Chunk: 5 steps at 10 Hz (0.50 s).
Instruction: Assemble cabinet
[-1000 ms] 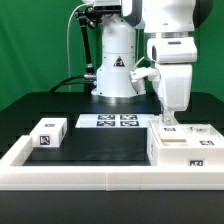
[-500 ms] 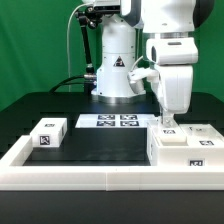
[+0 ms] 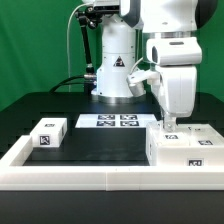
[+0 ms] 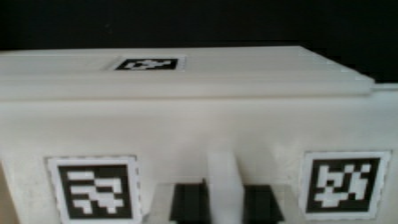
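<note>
A: Where is the cabinet (image 3: 186, 148)?
B: Near the front, on the exterior view's right. A small block (image 3: 47, 133) sits well apart, on that view's left.
A: And the gripper (image 3: 170, 123)?
B: Just over the cabinet, fingers nearly shut on a thin part of it. It does touch.

Open table (image 3: 105, 146) lies between the drawer block (image 3: 48, 134) and cabinet (image 3: 182, 150).

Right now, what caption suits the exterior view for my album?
Nearly shut gripper at the top of the white cabinet; a small tagged block lies apart at the exterior view's left.
</note>
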Motion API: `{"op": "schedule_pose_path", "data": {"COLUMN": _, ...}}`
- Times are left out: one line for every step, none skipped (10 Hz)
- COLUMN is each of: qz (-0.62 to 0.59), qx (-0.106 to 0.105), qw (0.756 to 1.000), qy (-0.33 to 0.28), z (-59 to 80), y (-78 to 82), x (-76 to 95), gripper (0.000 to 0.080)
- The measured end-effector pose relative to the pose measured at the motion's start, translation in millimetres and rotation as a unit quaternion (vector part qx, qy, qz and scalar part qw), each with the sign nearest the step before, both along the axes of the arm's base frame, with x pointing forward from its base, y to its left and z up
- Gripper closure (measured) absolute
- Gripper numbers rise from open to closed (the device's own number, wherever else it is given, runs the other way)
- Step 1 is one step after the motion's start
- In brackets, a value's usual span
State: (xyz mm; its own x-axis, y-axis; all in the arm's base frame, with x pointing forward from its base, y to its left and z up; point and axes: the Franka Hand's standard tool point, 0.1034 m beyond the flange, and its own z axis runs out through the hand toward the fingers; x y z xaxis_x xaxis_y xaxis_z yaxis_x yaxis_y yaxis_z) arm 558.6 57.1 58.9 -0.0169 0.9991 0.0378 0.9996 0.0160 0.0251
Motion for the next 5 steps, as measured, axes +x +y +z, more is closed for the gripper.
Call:
{"op": "schedule_pose_path", "data": {"qz": 0.007, "qx": 0.001, "qw": 1.000, "qy": -0.003, "z": 0.7, "y": -0.4, "x": 5.5, "gripper": 0.0729}}
{"op": "schedule_pose_path", "data": {"qz": 0.011, "qx": 0.001, "qw": 1.000, "qy": -0.006, "z": 1.4, "y": -0.1, "x": 10.5, "gripper": 0.0729}}
{"op": "schedule_pose_path", "data": {"qz": 0.012, "qx": 0.001, "qw": 1.000, "qy": -0.005, "z": 1.3, "y": 2.1, "x": 12.8, "gripper": 0.0729}}
{"op": "schedule_pose_path", "data": {"qz": 0.012, "qx": 0.001, "qw": 1.000, "qy": -0.003, "z": 0.5, "y": 3.0, "x": 14.2, "gripper": 0.0729}}
{"op": "schedule_pose_path", "data": {"qz": 0.012, "qx": 0.002, "qw": 1.000, "qy": -0.003, "z": 0.2, "y": 3.1, "x": 14.5, "gripper": 0.0729}}
